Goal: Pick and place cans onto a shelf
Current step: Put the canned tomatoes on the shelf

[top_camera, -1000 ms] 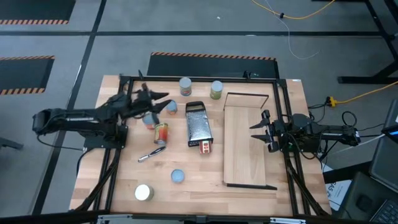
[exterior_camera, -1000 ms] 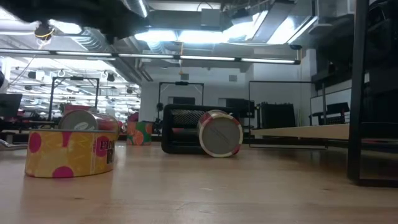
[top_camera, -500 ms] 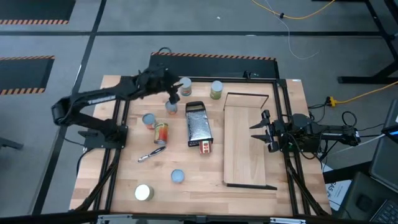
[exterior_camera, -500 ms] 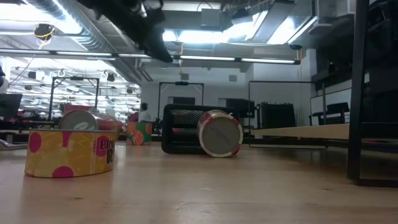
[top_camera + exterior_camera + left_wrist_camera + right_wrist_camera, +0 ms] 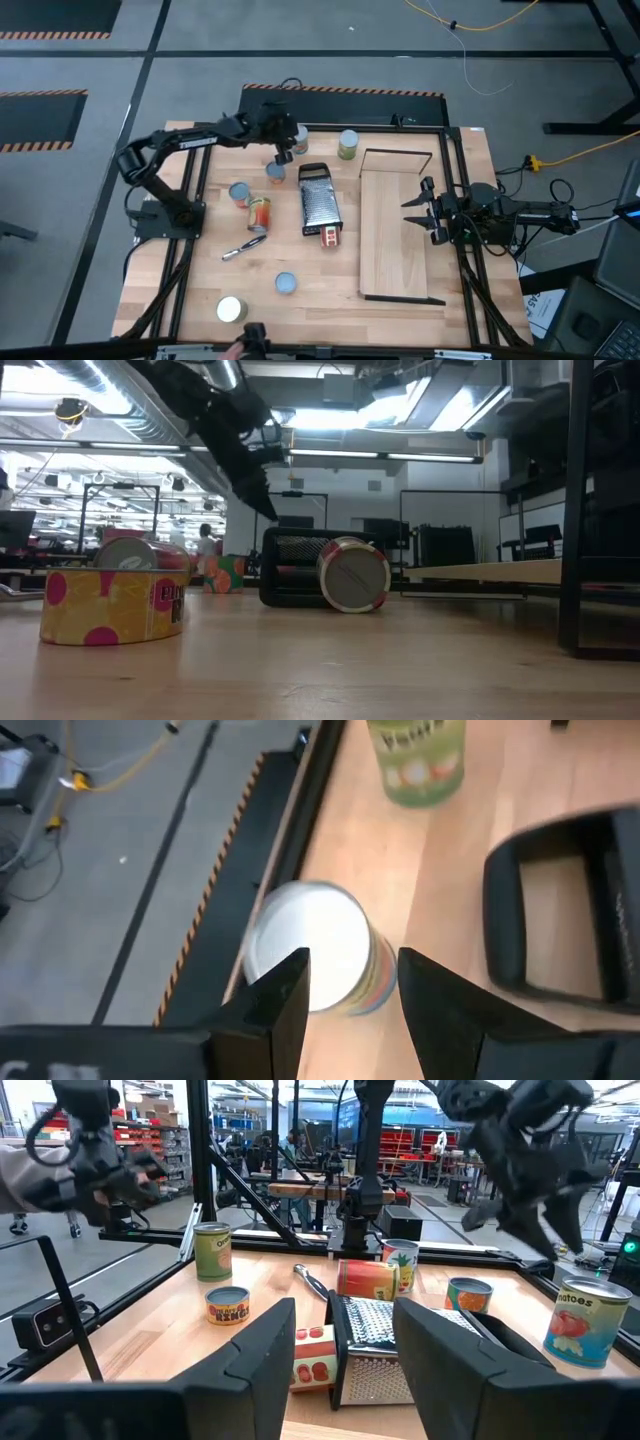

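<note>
My left gripper (image 5: 285,147) is open and hovers above a silver-topped can (image 5: 300,136) that stands upright near the table's far edge. In the left wrist view its fingers stand to either side of that can (image 5: 310,960) without touching it. A green-labelled can (image 5: 348,144) stands to its right and also shows in the left wrist view (image 5: 415,755). Other cans stand or lie at left-centre (image 5: 240,193) and near the front (image 5: 286,284). The light-wood shelf (image 5: 398,225) lies at the right. My right gripper (image 5: 420,210) is open and empty at the shelf's right edge.
A flat metal grater (image 5: 320,203) with a black handle lies at mid-table, with a red can (image 5: 327,236) lying at its near end. A slim silver tool (image 5: 243,248) lies left of it. A black frame (image 5: 320,128) runs around the table's edges.
My left gripper has swung from above the left-centre cans toward the table's far edge and to the right, and now hangs over the silver-topped can. In the low view it has come lower. No can has moved.
</note>
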Robot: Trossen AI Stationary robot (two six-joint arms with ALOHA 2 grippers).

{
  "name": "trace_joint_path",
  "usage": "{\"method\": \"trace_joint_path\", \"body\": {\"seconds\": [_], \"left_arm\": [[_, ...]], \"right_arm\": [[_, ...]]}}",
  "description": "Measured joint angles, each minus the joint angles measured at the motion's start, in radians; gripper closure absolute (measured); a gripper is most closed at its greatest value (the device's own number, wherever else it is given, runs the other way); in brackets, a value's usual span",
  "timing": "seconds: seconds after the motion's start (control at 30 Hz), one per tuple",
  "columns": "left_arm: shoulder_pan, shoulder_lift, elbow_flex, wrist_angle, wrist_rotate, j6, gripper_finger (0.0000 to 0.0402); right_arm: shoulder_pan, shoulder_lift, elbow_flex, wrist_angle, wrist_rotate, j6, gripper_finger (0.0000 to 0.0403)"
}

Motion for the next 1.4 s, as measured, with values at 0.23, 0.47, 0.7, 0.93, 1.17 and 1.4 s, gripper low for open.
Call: {"method": "trace_joint_path", "body": {"seconds": [0.23,0.47,0.7,0.93,1.17,1.4], "left_arm": [[0.0,0.08,0.0,0.012,0.001,0.005,0.0256],[0.0,0.105,0.003,0.022,-0.001,0.007,0.0256],[0.002,0.105,0.003,0.022,-0.004,0.007,0.0288],[0.016,0.105,0.003,0.021,-0.003,0.006,0.0337],[0.034,0.105,0.003,0.019,-0.003,0.004,0.039],[0.033,0.105,0.002,0.022,-0.003,0.004,0.0398]], "right_arm": [[0.0,0.0,0.0,0.0,0.0,0.0,0.0228],[0.0,0.0,0.0,0.0,0.0,0.0,0.0228],[0.0,0.0,0.0,0.0,0.0,0.0,0.0228],[0.0,0.0,0.0,0.0,0.0,0.0,0.0228],[0.0,0.0,0.0,0.0,0.0,0.0,0.0228],[0.0,0.0,0.0,0.0,0.0,0.0,0.0228]]}}
